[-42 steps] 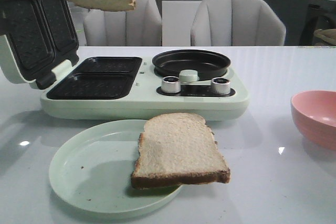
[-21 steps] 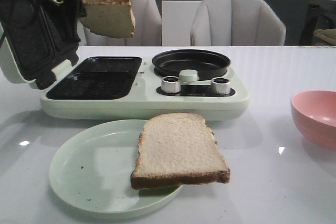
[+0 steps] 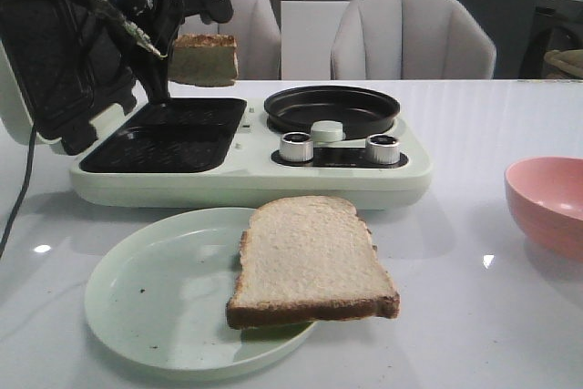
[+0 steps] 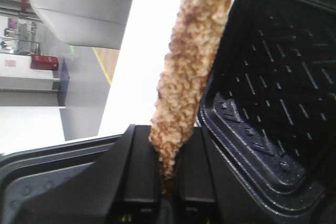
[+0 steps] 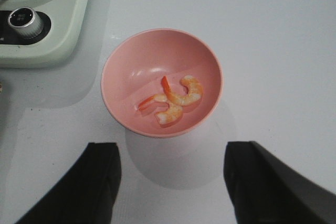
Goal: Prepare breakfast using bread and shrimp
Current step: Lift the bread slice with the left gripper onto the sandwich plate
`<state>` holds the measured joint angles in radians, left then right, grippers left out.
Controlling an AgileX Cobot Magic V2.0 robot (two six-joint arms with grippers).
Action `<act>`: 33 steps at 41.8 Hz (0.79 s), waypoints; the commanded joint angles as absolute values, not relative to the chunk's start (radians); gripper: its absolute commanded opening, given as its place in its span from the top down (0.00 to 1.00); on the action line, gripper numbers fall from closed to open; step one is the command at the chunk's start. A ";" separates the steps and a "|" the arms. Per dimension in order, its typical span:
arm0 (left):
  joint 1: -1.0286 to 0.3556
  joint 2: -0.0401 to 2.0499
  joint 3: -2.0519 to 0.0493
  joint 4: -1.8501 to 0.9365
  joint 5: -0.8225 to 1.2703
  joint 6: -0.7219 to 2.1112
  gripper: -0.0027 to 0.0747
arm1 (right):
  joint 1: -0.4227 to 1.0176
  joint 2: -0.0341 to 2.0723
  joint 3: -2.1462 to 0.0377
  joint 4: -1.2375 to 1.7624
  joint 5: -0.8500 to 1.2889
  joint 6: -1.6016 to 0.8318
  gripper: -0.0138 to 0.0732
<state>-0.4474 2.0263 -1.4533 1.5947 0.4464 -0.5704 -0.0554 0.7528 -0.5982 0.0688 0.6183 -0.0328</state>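
Note:
My left gripper (image 3: 175, 41) is shut on the crust edge of one bread slice (image 3: 204, 59) and holds it in the air over the back of the sandwich maker's dark lower plates (image 3: 168, 134). In the left wrist view the slice (image 4: 191, 61) shows edge-on, pinched in the gripper (image 4: 168, 169), beside a ridged black plate (image 4: 278, 93). A second bread slice (image 3: 310, 260) lies flat, overhanging the right rim of the pale green plate (image 3: 137, 307). Two shrimp (image 5: 173, 98) lie in the pink bowl (image 5: 126, 72), in front of my open, empty right gripper (image 5: 172, 179).
The pale green sandwich maker (image 3: 246, 184) stands mid-table with its lid (image 3: 50, 61) tilted open at the left, a round black pan (image 3: 332, 108) and two knobs (image 3: 296, 147) on its right half. The pink bowl (image 3: 547, 202) sits at the right edge. Two grey chairs (image 3: 414, 38) stand behind the table.
The left arm has come down into view, and the held bread slice has dropped lower, toward the sandwich maker's plates. The plate, second slice and bowl stayed put.

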 commanded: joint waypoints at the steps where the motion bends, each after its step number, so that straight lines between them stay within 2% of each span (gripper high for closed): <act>1: -0.430 1.981 -1.493 1.627 0.436 -0.578 0.83 | -0.060 0.754 -0.633 0.066 0.561 -0.035 0.23; 14: -0.428 1.991 -1.487 1.627 0.399 -0.578 0.81 | -0.060 0.754 -0.633 0.066 0.561 -0.035 0.23; 24: -0.411 1.991 -1.487 1.627 0.387 -0.578 0.55 | -0.060 0.754 -0.633 0.066 0.561 -0.035 0.23; 33: -0.411 1.989 -1.474 1.627 0.385 -0.615 0.39 | -0.060 0.754 -0.633 0.066 0.561 -0.035 0.23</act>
<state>-0.4138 2.0516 -1.4533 1.6052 0.3707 -0.5825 -0.0554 0.7528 -0.5982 0.0688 0.6183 -0.0328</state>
